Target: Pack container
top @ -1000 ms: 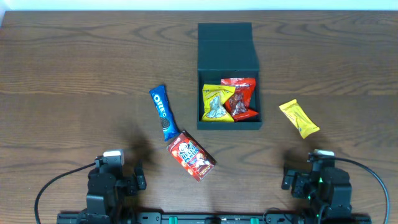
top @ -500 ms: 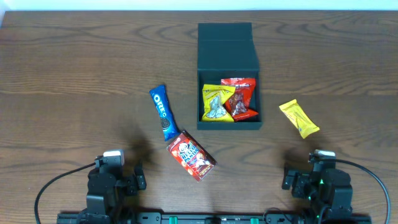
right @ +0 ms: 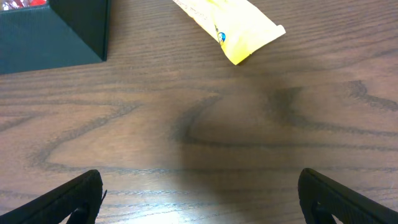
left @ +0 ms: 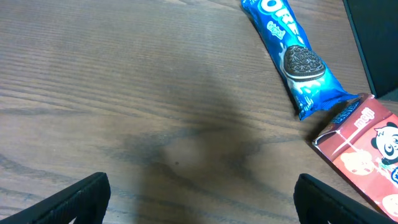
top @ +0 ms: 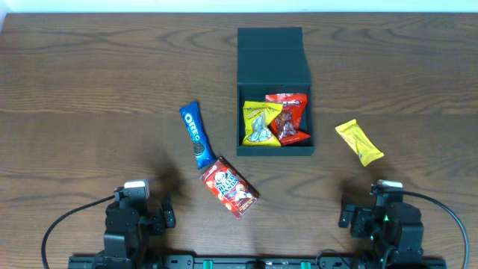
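The dark teal-black container (top: pixel 275 150) stands open at the table's middle back, its flap lid (top: pixel 272 57) laid back. Inside lie a yellow packet (top: pixel 260 122) and a red packet (top: pixel 290 118). A blue Oreo packet (top: pixel 194 134) (left: pixel 292 56) and a red biscuit box (top: pixel 231 187) (left: pixel 364 149) lie left of it. A yellow packet (top: pixel 359 142) (right: pixel 227 22) lies to its right. My left gripper (left: pixel 200 202) is open and empty near the front edge, below the Oreo packet. My right gripper (right: pixel 200 199) is open and empty, below the yellow packet.
The wooden table (top: pixel 89 90) fills the view. The container's corner (right: pixel 56 34) shows at the top left of the right wrist view. Both arm bases (top: pixel 134 224) (top: pixel 385 224) sit at the front edge.
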Controlling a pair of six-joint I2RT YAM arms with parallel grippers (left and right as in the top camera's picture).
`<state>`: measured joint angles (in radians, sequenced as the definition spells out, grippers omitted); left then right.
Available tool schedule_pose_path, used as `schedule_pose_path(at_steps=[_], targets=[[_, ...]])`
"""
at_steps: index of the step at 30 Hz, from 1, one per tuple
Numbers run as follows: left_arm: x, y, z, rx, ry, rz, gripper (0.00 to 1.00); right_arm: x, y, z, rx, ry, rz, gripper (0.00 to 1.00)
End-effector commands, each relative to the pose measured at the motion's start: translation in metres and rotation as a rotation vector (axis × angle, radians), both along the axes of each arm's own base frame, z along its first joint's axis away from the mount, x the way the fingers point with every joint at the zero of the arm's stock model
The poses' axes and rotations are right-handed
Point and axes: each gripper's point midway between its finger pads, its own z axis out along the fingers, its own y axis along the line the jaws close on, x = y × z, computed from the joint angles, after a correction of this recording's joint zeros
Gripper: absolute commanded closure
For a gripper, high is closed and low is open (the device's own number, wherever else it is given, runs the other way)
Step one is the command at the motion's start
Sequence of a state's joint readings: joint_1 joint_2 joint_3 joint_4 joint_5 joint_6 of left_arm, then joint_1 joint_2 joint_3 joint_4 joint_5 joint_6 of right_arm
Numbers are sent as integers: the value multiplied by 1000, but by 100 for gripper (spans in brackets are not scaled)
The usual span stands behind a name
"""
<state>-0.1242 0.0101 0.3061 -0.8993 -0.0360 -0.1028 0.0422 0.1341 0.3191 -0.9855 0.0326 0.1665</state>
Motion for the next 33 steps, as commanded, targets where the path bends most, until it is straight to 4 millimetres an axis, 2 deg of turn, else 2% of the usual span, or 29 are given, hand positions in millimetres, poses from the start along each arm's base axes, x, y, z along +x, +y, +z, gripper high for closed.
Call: schedule_pose_path(at_steps=[1,29,33], targets=[[-6,1,-20,21,60,-10,5,0,0,0,-7,-5,10,1],[-6,1,-20,20,59,-11,5,0,0,0,-7,-5,10,1],[1,-2,-12,9,23,-18,5,0,0,0,-7,-5,10,1]])
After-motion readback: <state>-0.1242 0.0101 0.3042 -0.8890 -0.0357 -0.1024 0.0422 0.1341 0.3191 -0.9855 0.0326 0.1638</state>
